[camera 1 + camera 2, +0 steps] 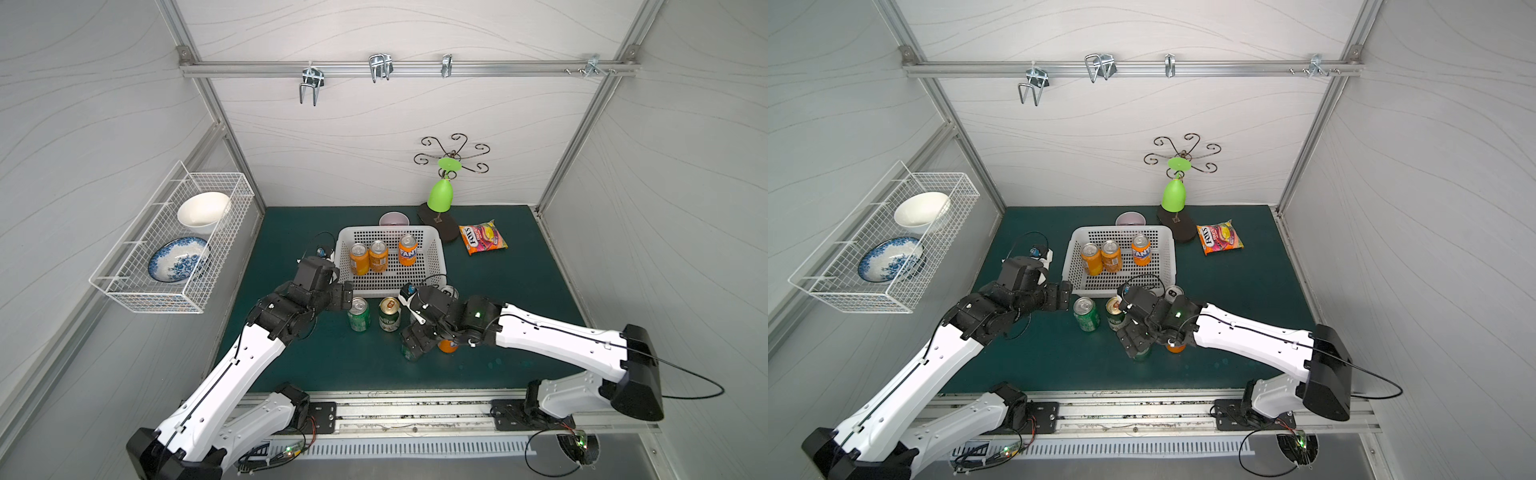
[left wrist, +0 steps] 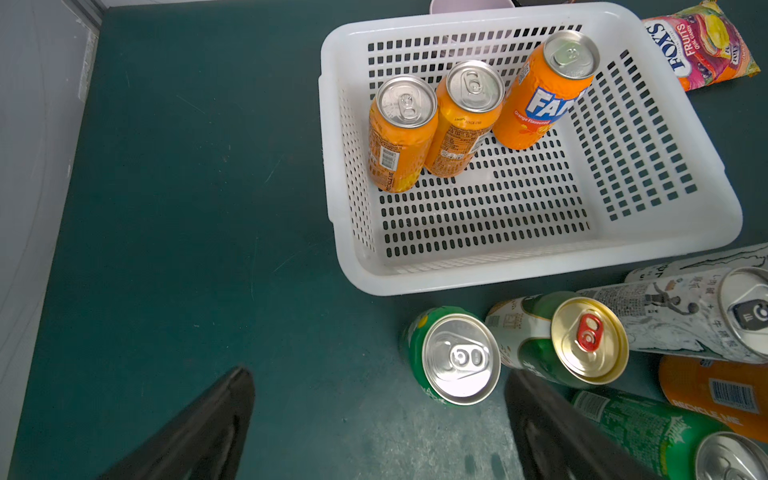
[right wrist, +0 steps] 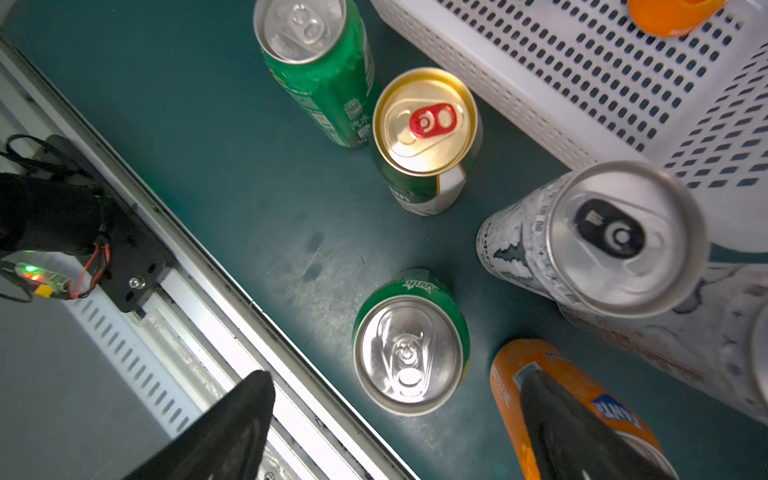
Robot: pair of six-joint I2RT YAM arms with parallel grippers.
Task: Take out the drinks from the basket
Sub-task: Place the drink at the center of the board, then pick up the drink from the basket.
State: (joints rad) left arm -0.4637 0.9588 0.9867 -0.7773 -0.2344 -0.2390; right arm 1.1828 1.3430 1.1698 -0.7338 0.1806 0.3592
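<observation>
Standing upright in the basket (image 1: 374, 228), three orange cans (image 1: 378, 257) are the drinks not yet out. The left gripper (image 1: 347, 295), jaws wide and empty, hangs just outside the basket's near left corner, so the cans lie beyond it, making it the nearer arm. The right gripper (image 3: 399, 374), also spread and holding nothing, hovers over a green can (image 3: 409, 355) on the counter (image 1: 498, 299).

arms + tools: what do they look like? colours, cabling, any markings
The two match. Left arm and right arm have white shell links, black joints and boxy black elbow housings. A thin black cable runs along each and loops free behind the right elbow. A green light glows near the right wrist. Left tool and right tool have black tapered fingers. No markings legible.
</observation>
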